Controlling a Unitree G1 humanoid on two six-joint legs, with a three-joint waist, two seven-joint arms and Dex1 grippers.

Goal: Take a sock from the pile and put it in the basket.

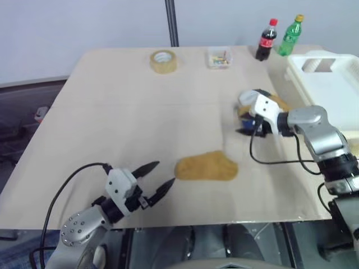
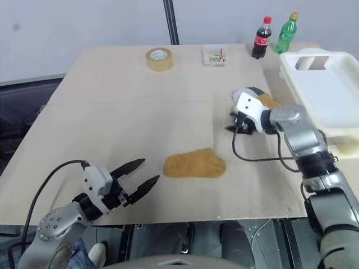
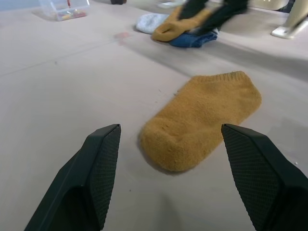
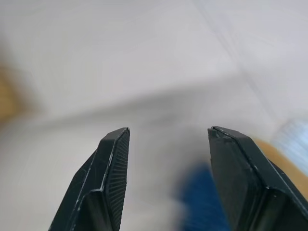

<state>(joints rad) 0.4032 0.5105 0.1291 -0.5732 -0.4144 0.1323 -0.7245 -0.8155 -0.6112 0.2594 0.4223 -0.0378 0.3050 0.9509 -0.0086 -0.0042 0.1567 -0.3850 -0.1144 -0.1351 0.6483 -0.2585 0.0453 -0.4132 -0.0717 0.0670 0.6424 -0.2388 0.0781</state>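
on table (image 1: 112,112), one sock (image 1: 206,166), one pile (image 3: 180,30)

Pile (image 2: 263,101) mostly hidden behind right gripper (image 2: 234,124); basket (image 2: 331,95) cut off by frame edge.

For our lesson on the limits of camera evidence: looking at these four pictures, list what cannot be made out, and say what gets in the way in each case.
- The pile: in the eye views the right gripper covers most of it.
- The basket: cut off by the picture's edge in the eye views.
- The small clear box: contents too small to identify.
- Right wrist view: the table and the socks below are blurred.
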